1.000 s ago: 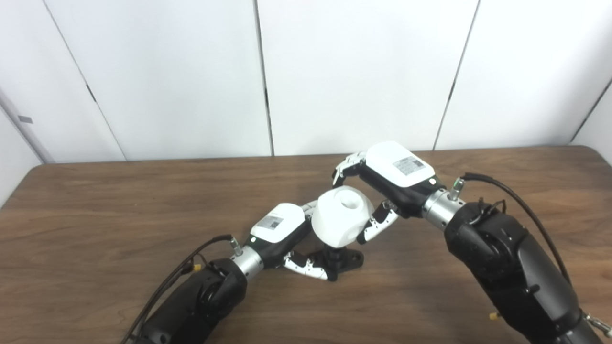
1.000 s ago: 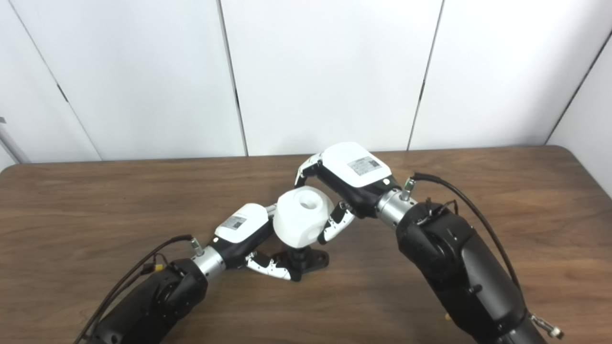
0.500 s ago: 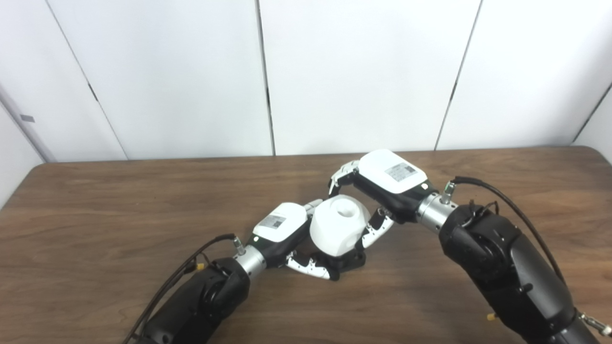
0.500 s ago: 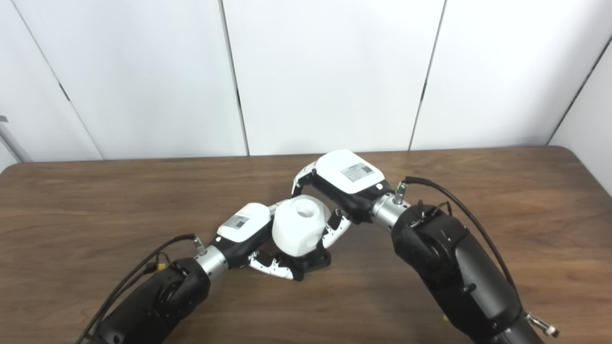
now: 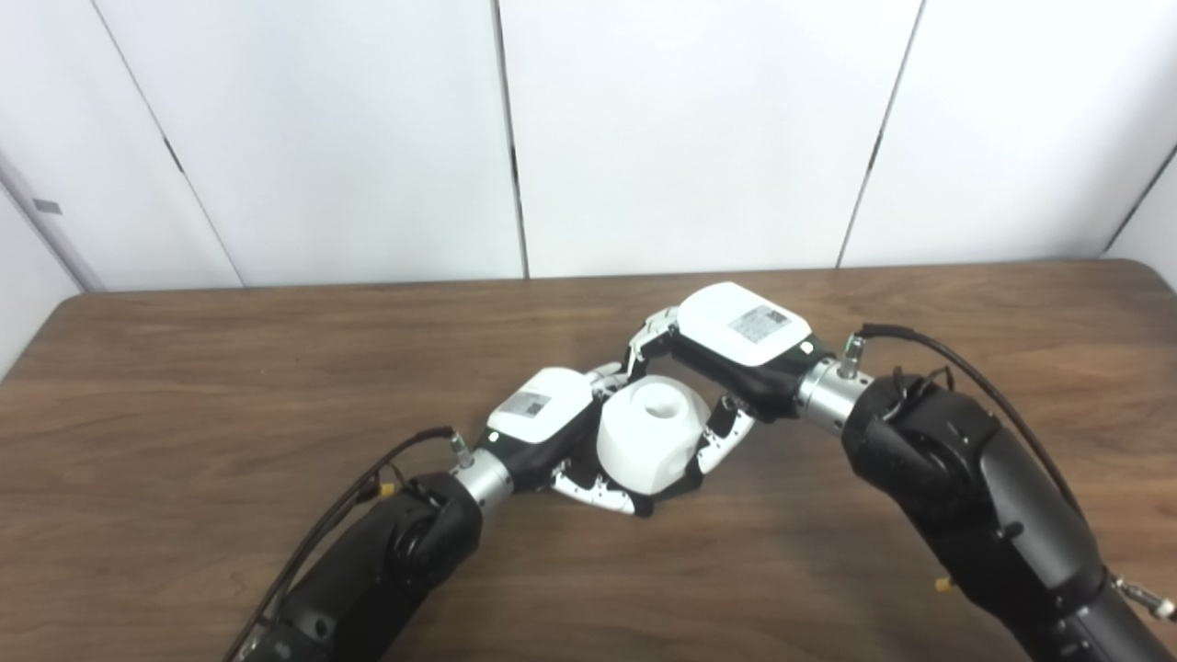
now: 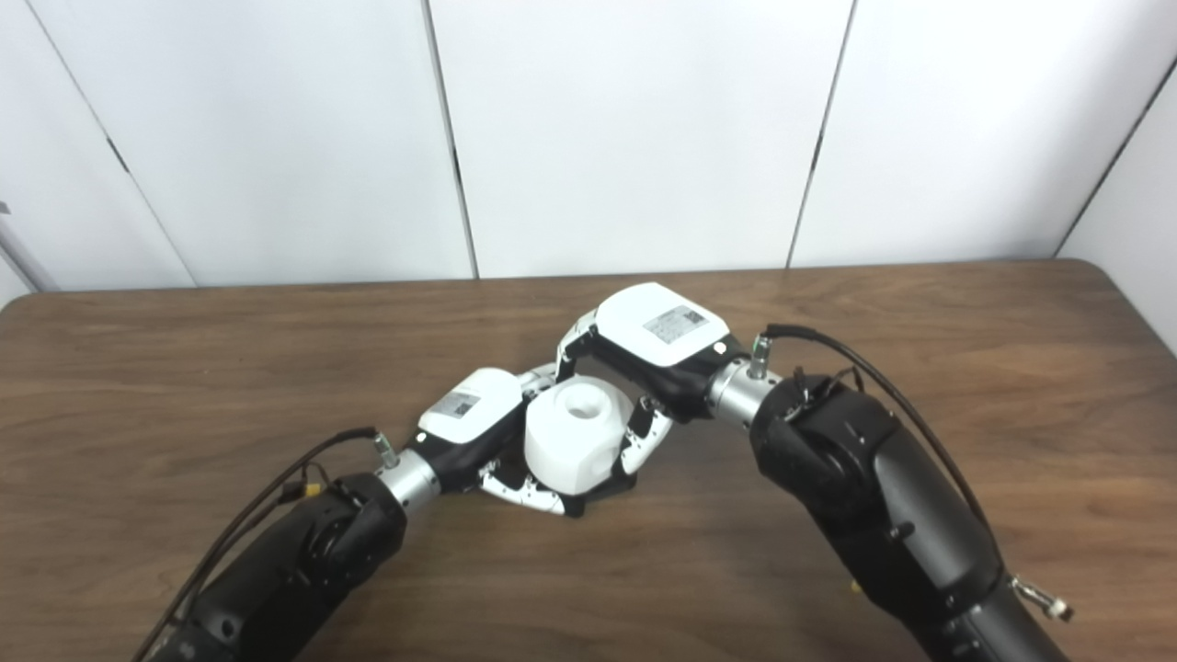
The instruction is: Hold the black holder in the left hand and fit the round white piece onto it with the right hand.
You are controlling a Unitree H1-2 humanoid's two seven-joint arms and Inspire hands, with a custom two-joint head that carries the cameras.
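The round white piece, with a hole in its top, sits low over the black holder. Only a dark sliver of the holder's base shows under the piece. My left hand lies against the left side of the piece, and its fingers curl around the holder's base on the table. My right hand comes in from the right and is shut on the white piece, with fingers over its far top edge and the thumb pressing on its right side.
The brown wooden table stretches wide on both sides of the hands. White wall panels stand right behind its far edge. A black cable loops off my right wrist, and another trails from my left wrist.
My right hand has brought the white piece down onto the holder, hiding the post seen a second ago. My left hand has stayed at the base. The camera has tilted slightly.
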